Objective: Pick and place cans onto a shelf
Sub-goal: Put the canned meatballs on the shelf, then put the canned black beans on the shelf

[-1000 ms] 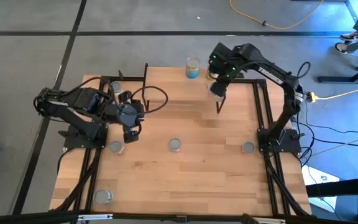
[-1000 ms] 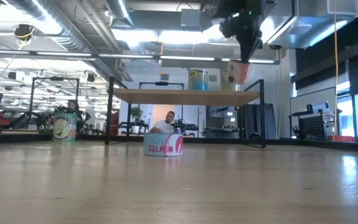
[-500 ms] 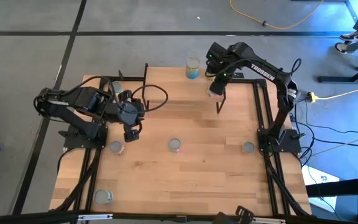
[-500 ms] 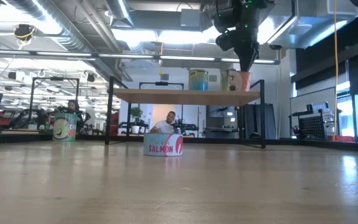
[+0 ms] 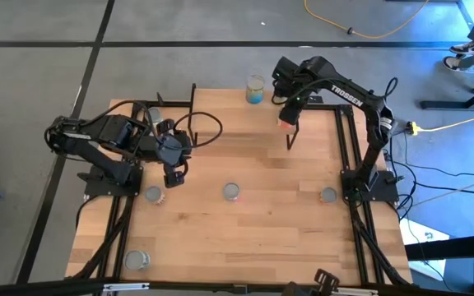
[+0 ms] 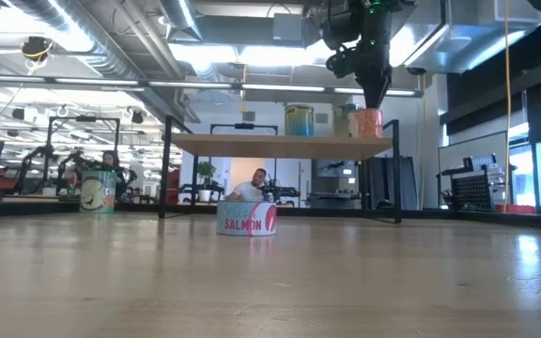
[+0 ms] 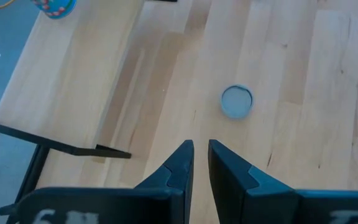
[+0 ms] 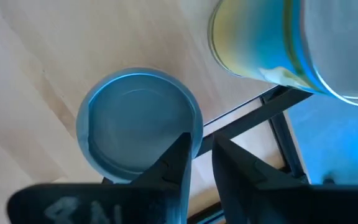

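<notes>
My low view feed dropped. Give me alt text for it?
The right gripper hangs just over a reddish can standing on the shelf, beside a blue and yellow can. On the table, a can marked SALMON stands in the middle and a green can at the left.

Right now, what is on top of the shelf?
Three cans stand on the shelf: a blue-yellow can, a pale can and a reddish can. The right gripper hangs just above the reddish one.

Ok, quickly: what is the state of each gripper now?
Left gripper: slightly open, empty, over the table.
Right gripper: slightly open, empty, just above the reddish can standing on the shelf.
</notes>
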Robot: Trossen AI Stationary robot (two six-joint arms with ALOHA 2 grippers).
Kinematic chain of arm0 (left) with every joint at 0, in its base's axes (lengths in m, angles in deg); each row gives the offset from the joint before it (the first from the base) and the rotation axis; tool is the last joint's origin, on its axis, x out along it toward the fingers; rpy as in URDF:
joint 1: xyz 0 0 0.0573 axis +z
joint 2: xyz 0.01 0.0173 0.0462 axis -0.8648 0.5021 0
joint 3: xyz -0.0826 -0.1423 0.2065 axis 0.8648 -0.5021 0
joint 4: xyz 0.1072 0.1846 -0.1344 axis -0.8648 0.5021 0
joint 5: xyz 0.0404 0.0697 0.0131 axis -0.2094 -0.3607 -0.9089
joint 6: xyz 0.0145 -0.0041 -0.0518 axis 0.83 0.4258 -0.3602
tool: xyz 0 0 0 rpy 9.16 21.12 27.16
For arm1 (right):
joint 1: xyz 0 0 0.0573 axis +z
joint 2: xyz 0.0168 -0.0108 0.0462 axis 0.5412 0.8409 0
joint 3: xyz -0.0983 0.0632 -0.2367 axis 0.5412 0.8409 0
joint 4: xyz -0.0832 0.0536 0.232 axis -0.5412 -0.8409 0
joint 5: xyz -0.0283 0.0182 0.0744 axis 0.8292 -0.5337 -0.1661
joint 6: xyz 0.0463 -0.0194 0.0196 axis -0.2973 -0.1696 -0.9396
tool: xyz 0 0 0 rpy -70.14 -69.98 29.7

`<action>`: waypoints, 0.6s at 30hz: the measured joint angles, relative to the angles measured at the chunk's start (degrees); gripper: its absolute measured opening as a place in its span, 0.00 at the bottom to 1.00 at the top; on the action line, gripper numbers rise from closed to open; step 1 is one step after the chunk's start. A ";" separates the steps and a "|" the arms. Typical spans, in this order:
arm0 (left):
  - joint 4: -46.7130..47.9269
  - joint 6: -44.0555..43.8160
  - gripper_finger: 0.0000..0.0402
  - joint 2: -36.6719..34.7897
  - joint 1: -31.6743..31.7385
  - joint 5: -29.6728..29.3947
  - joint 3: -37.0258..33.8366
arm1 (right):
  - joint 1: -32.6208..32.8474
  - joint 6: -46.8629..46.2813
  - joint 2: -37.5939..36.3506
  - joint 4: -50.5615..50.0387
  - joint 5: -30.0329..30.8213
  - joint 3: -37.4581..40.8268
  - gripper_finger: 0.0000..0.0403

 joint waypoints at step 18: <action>0.66 -1.68 0.11 0.00 0.00 0.22 0.00 | 3.58 0.20 -0.04 -2.44 -1.88 -13.51 0.17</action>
